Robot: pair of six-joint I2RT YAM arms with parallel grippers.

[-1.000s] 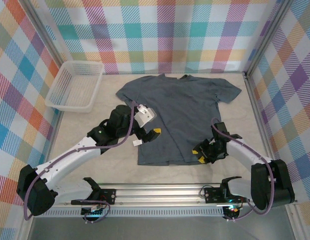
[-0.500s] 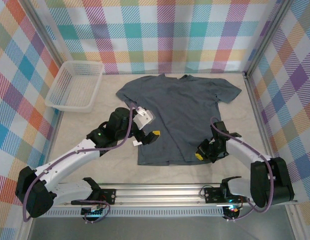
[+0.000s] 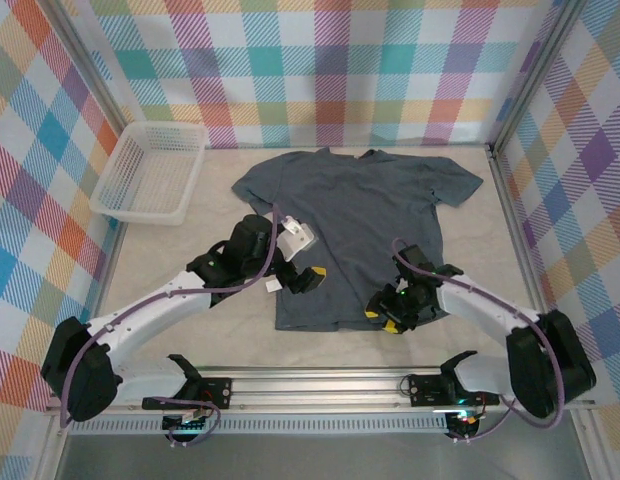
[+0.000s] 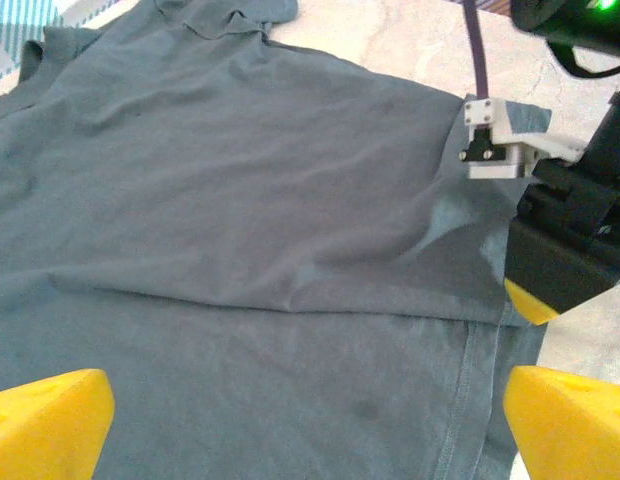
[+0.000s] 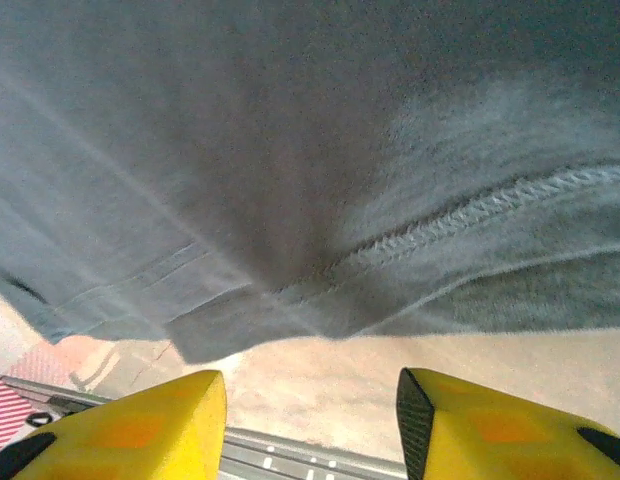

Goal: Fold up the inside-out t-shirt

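The inside-out t-shirt (image 3: 360, 215) lies flat in the middle of the table, dark slate-grey, collar toward the far wall. A small white tag (image 3: 274, 287) shows at its lower left edge. My left gripper (image 3: 302, 279) hovers over that left side, wide open; in the left wrist view its yellow fingertips (image 4: 52, 422) stand far apart with the t-shirt (image 4: 270, 220) spread between them. My right gripper (image 3: 382, 312) sits at the bottom right hem, open, nothing between its jaws. In the right wrist view the stitched hem (image 5: 410, 240) hangs just ahead of the right gripper (image 5: 310, 425), above bare table.
A white mesh basket (image 3: 150, 170) stands at the back left. The metal rail (image 3: 320, 385) with both arm bases runs along the near edge. Plaid walls close in the left, right and far sides. The right arm's gripper body (image 4: 565, 250) shows near the hem.
My right gripper has slid left along the bottom hem, shutting for a moment and opening again. The left gripper has shifted slightly right and toward the near edge, staying wide open.
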